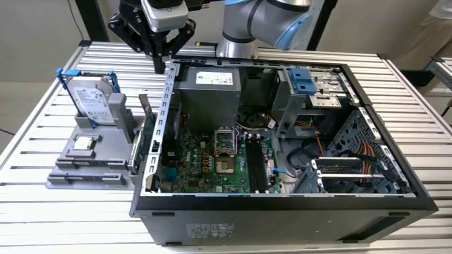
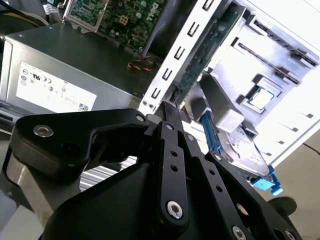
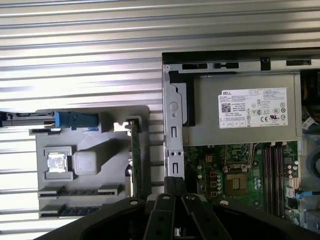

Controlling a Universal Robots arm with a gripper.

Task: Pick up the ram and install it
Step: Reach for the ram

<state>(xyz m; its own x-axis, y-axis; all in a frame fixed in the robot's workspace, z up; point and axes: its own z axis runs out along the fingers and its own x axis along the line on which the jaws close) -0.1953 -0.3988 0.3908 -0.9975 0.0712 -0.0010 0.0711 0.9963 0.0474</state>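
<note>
case wall (image 3: 172, 130) crowds expansion card; open above.

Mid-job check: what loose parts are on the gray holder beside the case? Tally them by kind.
Hard drive: 1
CPU: 1
Ram: 2
Expansion card: 1
Total: 5

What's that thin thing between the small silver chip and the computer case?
That is an expansion card, standing on edge in the grey holder, between the silver chip and the computer case, as the first wrist view shows.
</note>
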